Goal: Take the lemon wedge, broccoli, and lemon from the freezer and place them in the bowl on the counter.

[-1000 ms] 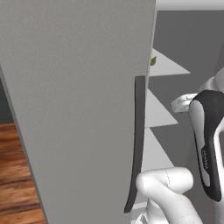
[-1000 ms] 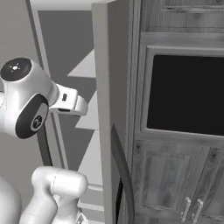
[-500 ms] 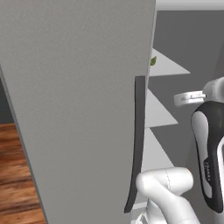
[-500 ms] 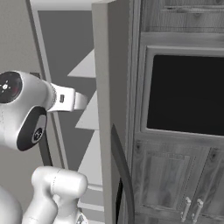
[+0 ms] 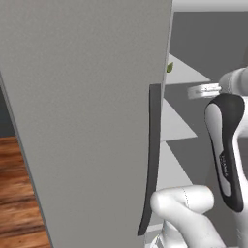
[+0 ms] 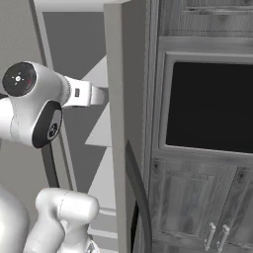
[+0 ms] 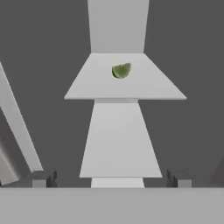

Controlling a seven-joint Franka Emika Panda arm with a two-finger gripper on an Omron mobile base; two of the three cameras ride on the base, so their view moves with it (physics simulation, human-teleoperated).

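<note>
Freezer [image 5: 87, 106] door stands open at my left, its dark handle [image 5: 151, 160] near my arm. My gripper [image 7: 112, 178] is spread fully wide and holds nothing, pointing into the compartment. Far ahead, a small green wedge [image 7: 121, 70] lies alone on a pale shelf [image 7: 127, 87], well apart from my fingertips [image 7: 43, 178].

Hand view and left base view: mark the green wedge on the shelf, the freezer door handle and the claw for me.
green wedge [image 7: 121, 70], hand view, middle of its cut face.
freezer door handle [image 5: 151, 160], left base view, midway down the dark curved bar.
claw [image 7: 112, 178], hand view, midway between its two open tips.
</note>
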